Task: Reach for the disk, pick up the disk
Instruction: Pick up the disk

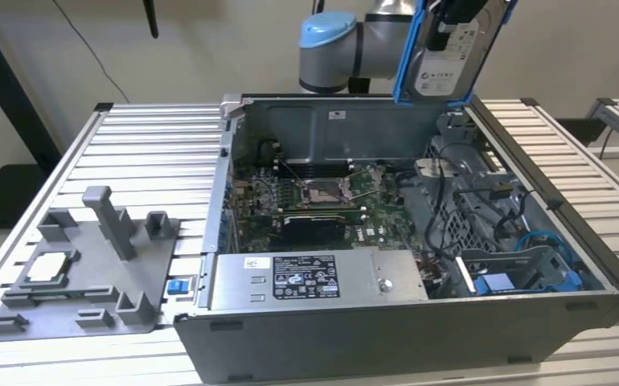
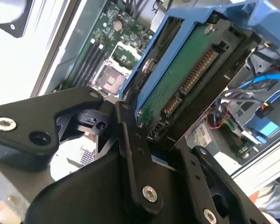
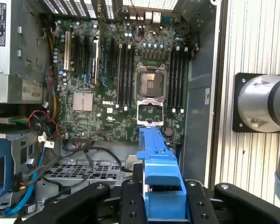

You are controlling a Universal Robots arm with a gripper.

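Note:
The disk (image 1: 446, 63), a silver-grey drive with a white label in a blue carrier frame, hangs upright above the back right corner of the open computer case (image 1: 395, 338). My gripper (image 1: 457, 14) is shut on its upper end. In the second wrist view the disk (image 2: 186, 79) shows its green circuit board and connector, clamped between the black fingers (image 2: 130, 140). The first wrist view looks down the blue carrier's edge (image 3: 157, 168), which sits between the fingers (image 3: 130, 200) over the motherboard.
Inside the case lie the motherboard (image 1: 321, 197), a silver power-supply box (image 1: 309, 277) at the front, and cables and a blue drive bay (image 1: 524, 269) on the exterior view's right. A grey fixture (image 1: 84, 273) holding a small chip (image 1: 50, 268) stands on the slatted table at the exterior view's left.

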